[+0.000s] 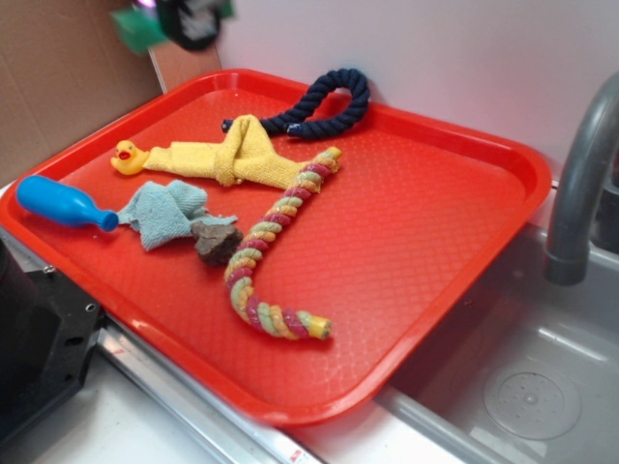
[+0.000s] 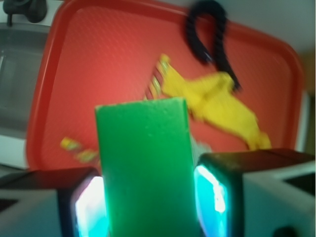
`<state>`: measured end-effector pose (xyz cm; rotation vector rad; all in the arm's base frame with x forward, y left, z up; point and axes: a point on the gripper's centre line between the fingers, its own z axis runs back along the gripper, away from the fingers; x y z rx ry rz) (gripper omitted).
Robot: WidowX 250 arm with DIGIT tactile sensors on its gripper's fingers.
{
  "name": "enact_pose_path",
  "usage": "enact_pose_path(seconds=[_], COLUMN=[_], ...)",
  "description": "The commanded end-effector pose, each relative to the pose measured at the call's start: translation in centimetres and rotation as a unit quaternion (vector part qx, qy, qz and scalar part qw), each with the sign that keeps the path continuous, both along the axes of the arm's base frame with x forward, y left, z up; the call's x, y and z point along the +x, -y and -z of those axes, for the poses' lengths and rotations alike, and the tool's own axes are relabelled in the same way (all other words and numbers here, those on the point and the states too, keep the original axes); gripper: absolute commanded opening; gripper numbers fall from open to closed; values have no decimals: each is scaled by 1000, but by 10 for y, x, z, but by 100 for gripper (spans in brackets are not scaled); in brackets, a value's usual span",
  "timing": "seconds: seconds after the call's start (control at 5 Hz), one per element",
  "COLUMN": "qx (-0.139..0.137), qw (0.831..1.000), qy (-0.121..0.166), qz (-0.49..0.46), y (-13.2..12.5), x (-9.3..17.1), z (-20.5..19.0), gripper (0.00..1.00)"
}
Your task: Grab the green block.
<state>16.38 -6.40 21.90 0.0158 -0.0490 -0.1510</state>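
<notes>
Green, stiff and light-looking, the small solid matte rectangular block [image 2: 145, 168] sits clamped by its long flat faces between the black-padded gripper [image 2: 148, 207], squarely held.

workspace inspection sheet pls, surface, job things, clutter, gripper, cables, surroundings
surface: red tray beside a metal sink.
job's things: green block held roughly level between the gripper fingers, lifted above the tray.
clutter: blue bottle, teal cloth, brown lump, yellow cloth by a rubber duck, multicolour rope, navy rope.
grippers: gripper shut on the block; blurred in the exterior view.
cables: nothing seen.
surroundings: grey faucet, white wall, cardboard at left.
</notes>
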Motion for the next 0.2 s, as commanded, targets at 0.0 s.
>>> enact_pose_path(seconds=[0.0], qx=[-12], qw=[993], qy=[13], qz=[-117], y=[8], x=[-15], z=[-36], gripper=[0])
